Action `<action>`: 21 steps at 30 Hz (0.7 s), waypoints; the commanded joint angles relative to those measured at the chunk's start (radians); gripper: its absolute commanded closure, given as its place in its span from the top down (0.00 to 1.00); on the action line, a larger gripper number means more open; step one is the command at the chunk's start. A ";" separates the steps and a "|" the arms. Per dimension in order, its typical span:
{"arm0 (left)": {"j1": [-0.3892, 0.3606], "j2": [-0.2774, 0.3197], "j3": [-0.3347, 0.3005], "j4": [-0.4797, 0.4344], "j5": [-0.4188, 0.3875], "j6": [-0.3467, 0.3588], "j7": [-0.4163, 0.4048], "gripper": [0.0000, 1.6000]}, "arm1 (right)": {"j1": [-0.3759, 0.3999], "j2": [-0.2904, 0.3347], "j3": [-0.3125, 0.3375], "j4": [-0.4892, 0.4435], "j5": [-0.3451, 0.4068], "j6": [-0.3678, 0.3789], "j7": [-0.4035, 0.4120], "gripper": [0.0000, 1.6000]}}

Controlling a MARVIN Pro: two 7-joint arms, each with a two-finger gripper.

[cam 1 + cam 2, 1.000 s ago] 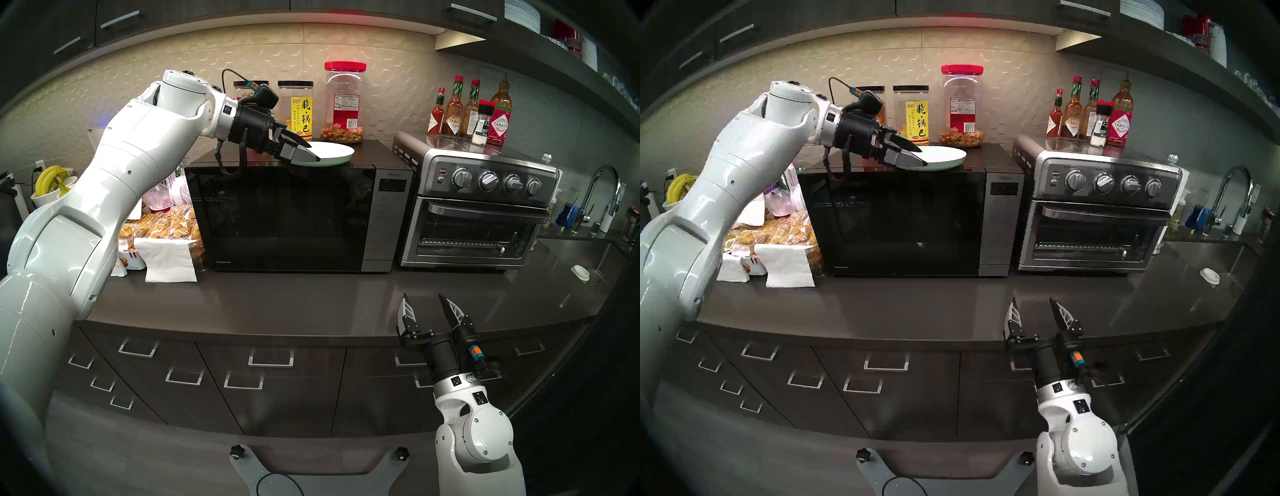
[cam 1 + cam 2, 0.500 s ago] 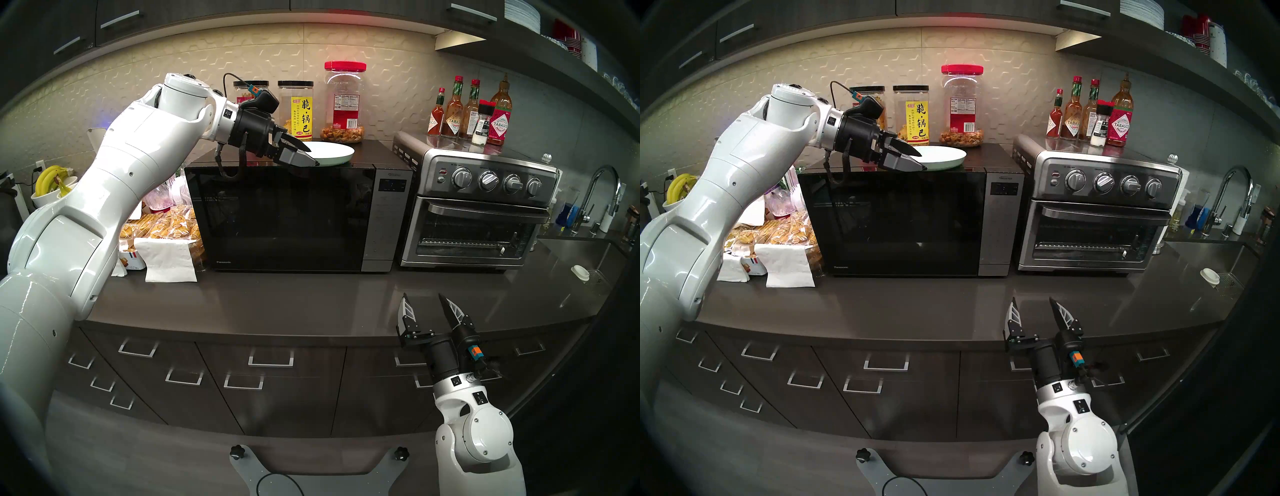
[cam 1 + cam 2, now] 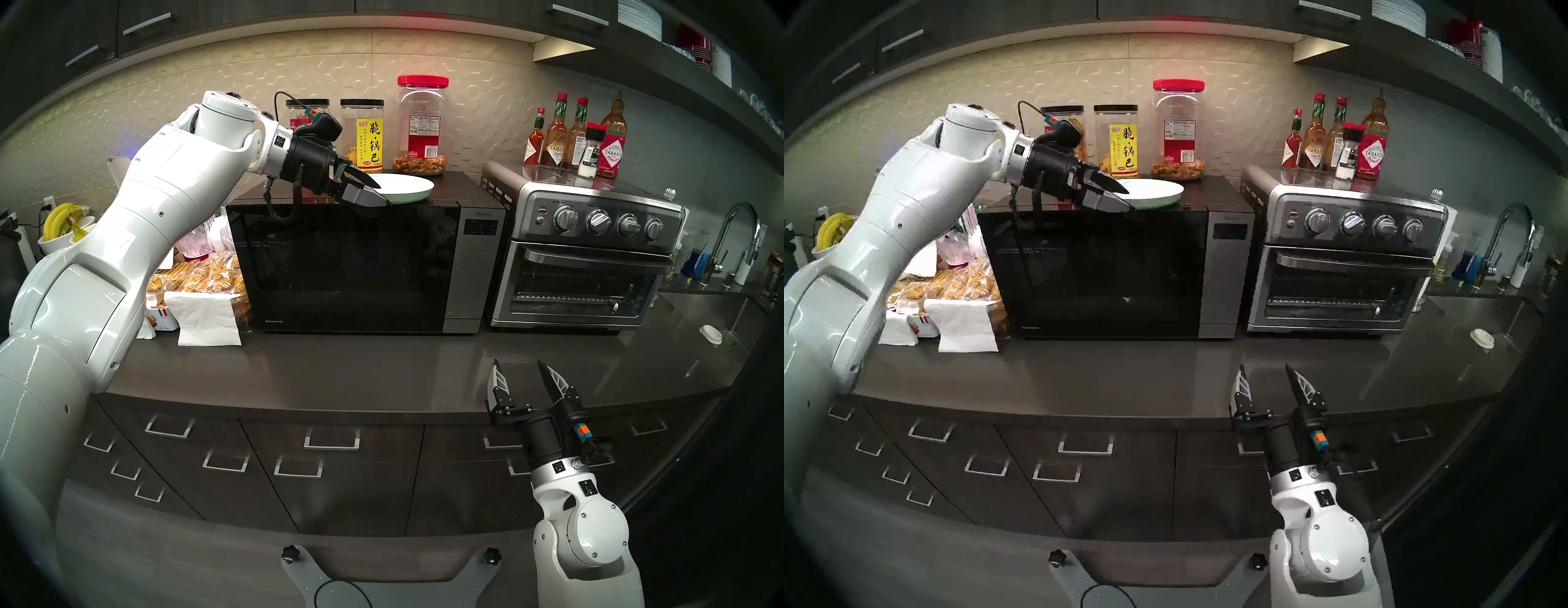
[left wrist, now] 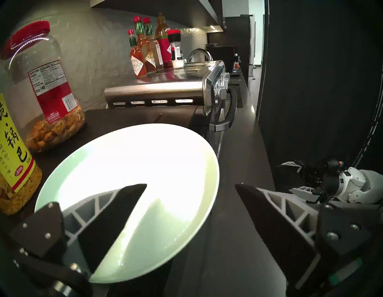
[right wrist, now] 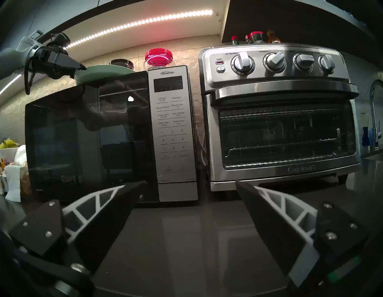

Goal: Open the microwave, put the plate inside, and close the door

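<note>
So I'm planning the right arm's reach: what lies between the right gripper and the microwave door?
Only bare dark countertop lies between the open right gripper and the closed microwave door; the right wrist view shows it best.

Dark countertop [image 3: 382, 365], textured pale backsplash [image 3: 475, 106], dark cabinets [image 3: 331, 479].

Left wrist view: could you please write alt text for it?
A mint plate lies on the black microwave, with the open left gripper straddling its near rim. Two snack jars stand left; a toaster oven carrying sauce bottles sits behind.
</note>
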 commanded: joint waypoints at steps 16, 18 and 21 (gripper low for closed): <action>-0.035 -0.013 0.000 0.016 0.010 0.007 0.004 0.89 | 0.003 0.002 0.001 -0.025 0.000 -0.003 0.002 1.00; -0.036 -0.016 0.001 0.020 0.011 0.006 0.006 0.82 | 0.003 0.002 0.001 -0.025 0.000 -0.003 0.002 1.00; -0.037 -0.017 0.002 0.023 0.012 0.005 0.007 0.81 | 0.003 0.002 0.001 -0.025 0.000 -0.003 0.002 1.00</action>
